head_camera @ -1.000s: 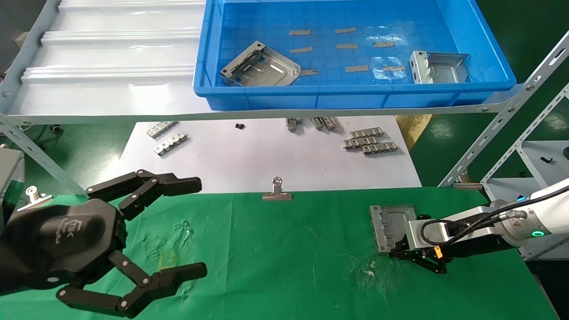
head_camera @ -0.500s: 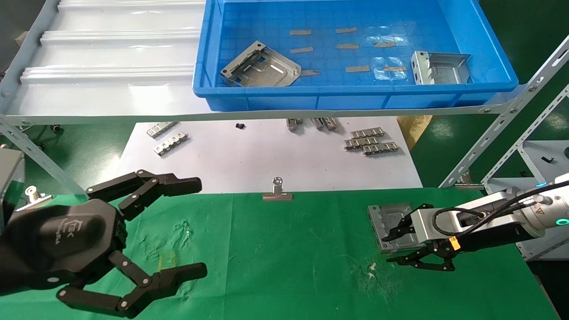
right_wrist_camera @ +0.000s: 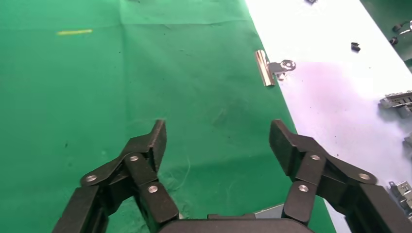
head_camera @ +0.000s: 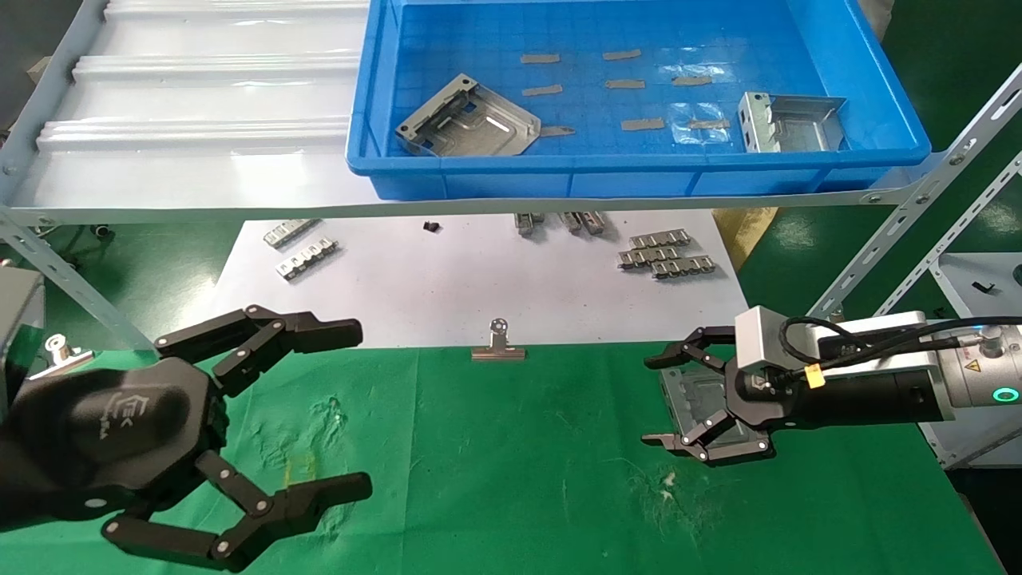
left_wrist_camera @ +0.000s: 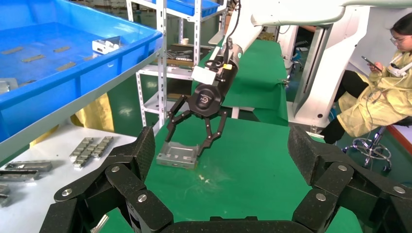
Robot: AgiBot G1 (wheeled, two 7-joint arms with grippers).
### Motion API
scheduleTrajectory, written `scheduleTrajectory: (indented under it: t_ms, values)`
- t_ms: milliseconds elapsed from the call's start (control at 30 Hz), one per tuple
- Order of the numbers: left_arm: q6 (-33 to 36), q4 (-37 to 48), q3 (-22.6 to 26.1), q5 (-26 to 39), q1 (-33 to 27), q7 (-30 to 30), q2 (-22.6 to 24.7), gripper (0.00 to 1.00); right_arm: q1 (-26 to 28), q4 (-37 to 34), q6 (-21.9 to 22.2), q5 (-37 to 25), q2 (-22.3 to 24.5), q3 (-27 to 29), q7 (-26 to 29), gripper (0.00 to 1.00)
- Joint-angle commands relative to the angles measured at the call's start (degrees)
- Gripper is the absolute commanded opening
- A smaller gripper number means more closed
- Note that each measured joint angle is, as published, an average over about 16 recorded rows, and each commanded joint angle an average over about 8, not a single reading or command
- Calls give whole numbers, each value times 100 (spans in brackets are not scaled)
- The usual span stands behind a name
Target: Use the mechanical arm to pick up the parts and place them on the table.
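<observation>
Plate [head_camera: 693,403] lies flat near the table's [head_camera: 511,479] right edge; right claw [head_camera: 679,399] hovers over it, fingers spread, not gripping. Left claw [head_camera: 351,407] parked, spread.

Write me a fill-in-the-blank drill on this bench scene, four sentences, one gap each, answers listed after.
1. The right gripper hangs over a part lying on the ____ table.
2. Its fingers are ____, gripping nothing.
3. ____ parts remain in the blue bin.
4. The left gripper stands ____ over the table's left side.

Missing words: green; open; Two; open
</observation>
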Motion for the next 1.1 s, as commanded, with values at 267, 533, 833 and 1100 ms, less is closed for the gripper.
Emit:
scheduleTrajectory:
  t_ms: [267, 533, 833, 1100]
  values:
    - [0, 0, 0, 0, 0, 0, 0, 100, -43, 77, 11, -5, 20, 59, 34, 100]
    - [0, 0, 0, 0, 0, 0, 0, 100, -463, 796, 72, 73, 230, 659, 499, 100]
    - [0, 0, 0, 0, 0, 0, 0, 100, -1067, 1829, 163, 186, 532, 1520, 1168, 100]
    - [0, 0, 0, 0, 0, 0, 0, 100, -1602, 2744, 243, 286, 799, 2283, 1762, 100]
